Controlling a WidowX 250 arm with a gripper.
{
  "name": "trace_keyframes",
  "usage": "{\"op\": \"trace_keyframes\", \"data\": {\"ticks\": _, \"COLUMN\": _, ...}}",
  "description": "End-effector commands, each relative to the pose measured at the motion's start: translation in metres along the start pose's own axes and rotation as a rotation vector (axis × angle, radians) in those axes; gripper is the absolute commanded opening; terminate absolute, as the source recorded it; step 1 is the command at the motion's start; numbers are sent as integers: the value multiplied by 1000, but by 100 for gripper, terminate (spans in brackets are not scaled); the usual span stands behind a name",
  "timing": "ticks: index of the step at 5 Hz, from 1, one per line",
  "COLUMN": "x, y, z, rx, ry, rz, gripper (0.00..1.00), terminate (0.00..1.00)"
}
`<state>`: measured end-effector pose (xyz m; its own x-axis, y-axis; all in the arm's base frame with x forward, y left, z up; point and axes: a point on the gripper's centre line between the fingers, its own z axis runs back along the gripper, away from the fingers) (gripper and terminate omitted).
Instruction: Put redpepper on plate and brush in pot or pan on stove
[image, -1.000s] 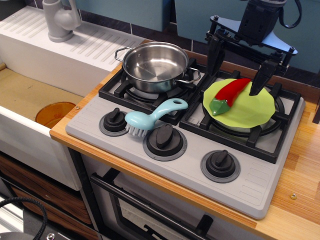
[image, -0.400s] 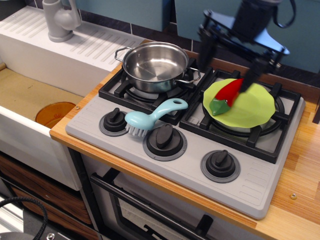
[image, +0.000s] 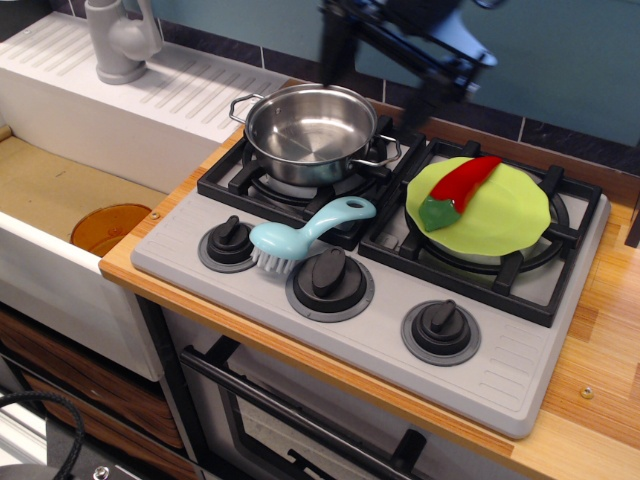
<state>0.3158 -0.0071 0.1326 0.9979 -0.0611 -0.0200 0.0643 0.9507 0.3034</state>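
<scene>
- Glossy red toy chili pepper with green stem cap (image: 459, 190): lying across the left part of the round lime-green plate (image: 500, 215), stem end toward the front.
- Plate resting on the right black burner grate of the grey stove (image: 500, 370).
- Shiny shallow stainless steel pot with wire loop handles (image: 310, 130): on the left grate, nothing inside.
- Pale blue dish brush with loop-ended handle (image: 300, 238): lying at the stove front between two black knobs, bristles down, handle tip touching the left grate.
- Dark robot hand (image: 378, 62): blurred, above and behind the pot, fingers spread wide apart, holding nothing.
</scene>
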Motion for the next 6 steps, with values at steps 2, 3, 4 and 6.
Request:
{"op": "trace_keyframes", "data": {"ticks": 2, "x": -18, "y": 17, "z": -10, "rx": -49, "ry": -48, "rz": 70, "gripper": 100, "terminate": 0}}
{"op": "trace_keyframes", "data": {"ticks": 3, "x": -23, "y": 15, "z": -23, "rx": -63, "ry": -63, "rz": 68, "gripper": 100, "terminate": 0}}
{"op": "trace_keyframes", "data": {"ticks": 4, "x": -25, "y": 14, "z": -33, "rx": -74, "ry": -79, "rz": 60, "gripper": 100, "terminate": 0}}
{"op": "trace_keyframes", "data": {"ticks": 6, "x": -20, "y": 20, "z": -52, "rx": -94, "ry": -112, "rz": 38, "gripper": 100, "terminate": 0}}
